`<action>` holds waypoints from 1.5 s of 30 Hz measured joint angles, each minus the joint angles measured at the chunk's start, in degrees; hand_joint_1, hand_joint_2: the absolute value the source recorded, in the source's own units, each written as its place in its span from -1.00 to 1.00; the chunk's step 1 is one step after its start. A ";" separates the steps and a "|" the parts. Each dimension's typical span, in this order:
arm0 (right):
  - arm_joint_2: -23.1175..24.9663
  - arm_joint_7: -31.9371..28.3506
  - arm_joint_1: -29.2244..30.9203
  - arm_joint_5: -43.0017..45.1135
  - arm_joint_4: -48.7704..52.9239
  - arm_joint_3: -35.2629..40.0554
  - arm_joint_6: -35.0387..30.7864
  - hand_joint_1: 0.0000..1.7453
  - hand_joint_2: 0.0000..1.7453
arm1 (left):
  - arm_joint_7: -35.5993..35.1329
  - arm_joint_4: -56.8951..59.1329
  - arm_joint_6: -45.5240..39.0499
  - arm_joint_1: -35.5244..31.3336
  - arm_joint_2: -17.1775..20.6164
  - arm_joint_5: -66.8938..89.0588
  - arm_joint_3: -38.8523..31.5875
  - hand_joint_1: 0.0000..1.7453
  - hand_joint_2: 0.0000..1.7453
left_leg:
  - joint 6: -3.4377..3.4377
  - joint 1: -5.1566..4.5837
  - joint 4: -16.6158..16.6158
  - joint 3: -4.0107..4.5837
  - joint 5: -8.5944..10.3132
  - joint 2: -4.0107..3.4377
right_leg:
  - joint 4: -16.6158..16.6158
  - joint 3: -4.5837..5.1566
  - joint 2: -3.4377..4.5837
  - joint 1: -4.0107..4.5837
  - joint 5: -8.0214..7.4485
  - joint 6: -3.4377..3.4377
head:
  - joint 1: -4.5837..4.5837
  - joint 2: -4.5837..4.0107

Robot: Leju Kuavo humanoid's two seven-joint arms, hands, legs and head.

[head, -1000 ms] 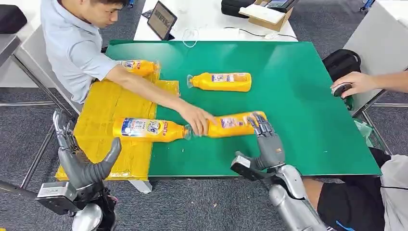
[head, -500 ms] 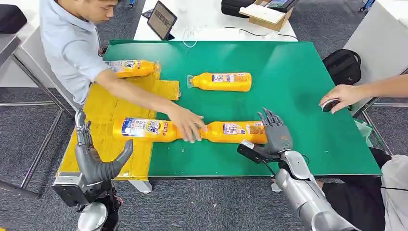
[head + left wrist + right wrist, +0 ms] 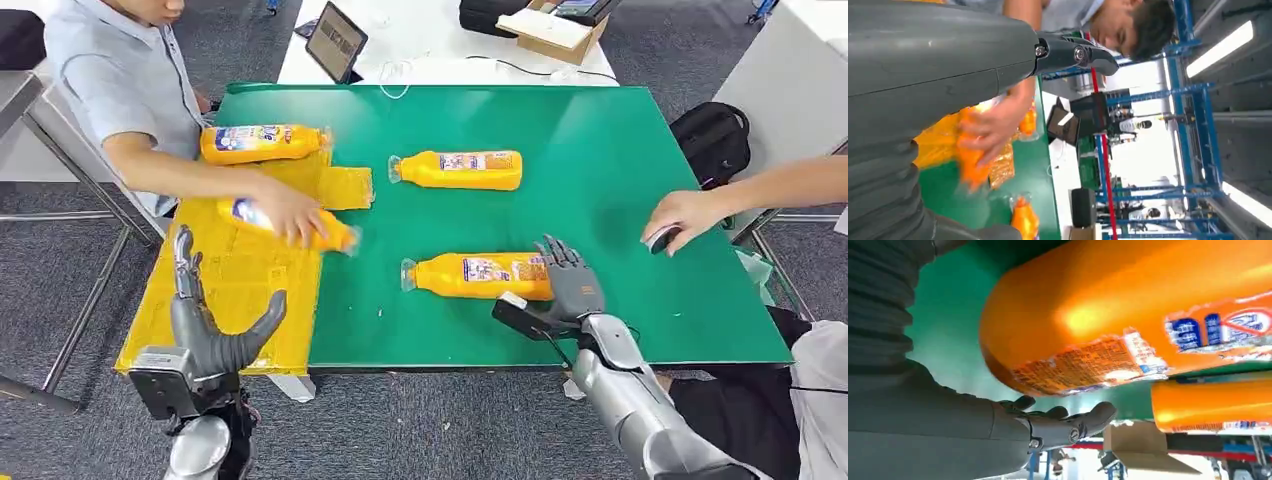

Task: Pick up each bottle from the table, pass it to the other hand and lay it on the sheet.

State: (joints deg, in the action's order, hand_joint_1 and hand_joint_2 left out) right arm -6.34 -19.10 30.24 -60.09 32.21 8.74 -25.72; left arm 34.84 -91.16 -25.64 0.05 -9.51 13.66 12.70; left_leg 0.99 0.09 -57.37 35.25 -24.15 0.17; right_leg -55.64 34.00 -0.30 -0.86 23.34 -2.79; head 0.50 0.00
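Near bottle (image 3: 476, 275) lain crosswise on the desk (image 3: 620, 180), base at the right hand (image 3: 568, 285).
Right fingers (image 3: 556, 255) are spread, nothing gripped, near the base; left hand (image 3: 215, 335), open and empty, is held by the sheet (image 3: 215, 275).

Bright even light, soft shadows — moving bottle (image 3: 300, 226) blurred (wrist views too)

Tablet (image 3: 335, 41) and cardboard box (image 3: 558, 36) on white table (image 3: 440, 40); black backpack (image 3: 711, 137) beside.
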 measured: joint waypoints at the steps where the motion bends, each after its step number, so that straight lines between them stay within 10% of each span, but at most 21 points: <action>1: 0.20 -0.04 0.48 -0.17 -0.61 0.33 0.50 -1.00 1.00 | 0.00 0.11 0.00 -0.17 -0.02 0.11 0.20 -1.00 1.00 | 0.00 0.00 0.00 -0.02 0.00 0.00 | 0.00 -0.01 0.00 0.00 0.00 0.00 | 0.00 0.00; 15: 2.40 -4.33 4.58 1.05 -6.75 1.64 2.03 -0.98 1.00 | -0.02 2.95 0.46 -2.95 -0.33 -1.07 1.51 -1.00 1.00 | 0.01 0.00 0.00 -0.04 0.02 0.00 | -0.01 -0.02 0.00 0.00 0.00 -0.01 | 0.00 0.00; 17: 2.77 -4.28 4.91 1.18 -7.25 1.68 2.90 -0.80 1.00 | -0.39 3.32 0.87 -3.37 -0.31 -1.07 1.51 -1.00 1.00 | 0.01 0.01 0.00 -0.05 0.02 0.00 | -0.01 -0.03 0.00 0.01 0.00 0.00 | 0.00 0.00; 18: 2.86 -4.28 5.03 1.18 -7.51 1.79 3.49 -0.38 1.00 | -0.59 3.52 1.16 -3.47 -0.31 -1.07 1.53 -1.00 1.00 | 0.01 0.01 0.00 -0.06 0.02 0.00 | -0.01 -0.04 0.00 0.01 0.00 0.00 | 0.00 0.00; 22: 3.10 -3.67 5.52 1.07 -8.22 1.94 5.99 -0.38 1.00 | -1.27 3.85 1.86 -3.57 -0.28 -1.07 1.53 -1.00 1.00 | 0.02 0.01 0.00 -0.13 0.02 -0.01 | -0.01 -0.09 0.01 0.00 0.00 0.00 | 0.00 0.00; 23: 3.08 -3.67 5.72 1.20 -8.35 1.94 6.65 0.58 1.00 | -1.55 3.98 1.99 -3.61 -0.28 -1.07 1.53 -1.00 1.00 | 0.02 0.00 0.00 -0.16 0.02 -0.01 | -0.01 -0.12 0.01 0.01 0.00 0.00 | 0.00 0.00; 25: 3.08 -3.67 5.93 1.38 -8.50 1.94 7.02 1.00 1.00 | -1.68 4.26 2.10 -3.61 -0.26 -1.07 1.53 -1.00 1.00 | 0.02 0.00 -0.01 -0.19 0.02 -0.01 | 0.00 -0.15 0.01 0.00 0.00 0.00 | 0.00 0.00; 45: 3.71 -10.20 6.35 9.11 -8.98 1.90 10.60 1.00 1.00 | -3.32 5.40 7.27 -3.77 0.26 -5.54 1.22 -1.00 1.00 | 0.01 0.01 0.00 -0.37 0.02 0.00 | 0.00 -0.35 0.03 0.03 0.00 0.00 | -0.02 0.00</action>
State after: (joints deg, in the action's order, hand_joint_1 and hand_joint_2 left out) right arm -2.63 -29.30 36.60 -50.98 23.24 10.64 -15.13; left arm 31.52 -85.77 -18.37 -3.72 -9.25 8.11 13.92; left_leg 1.00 0.10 -57.37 34.88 -24.14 0.17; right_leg -55.64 33.64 -0.27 -0.83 23.34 -2.79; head 0.48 0.00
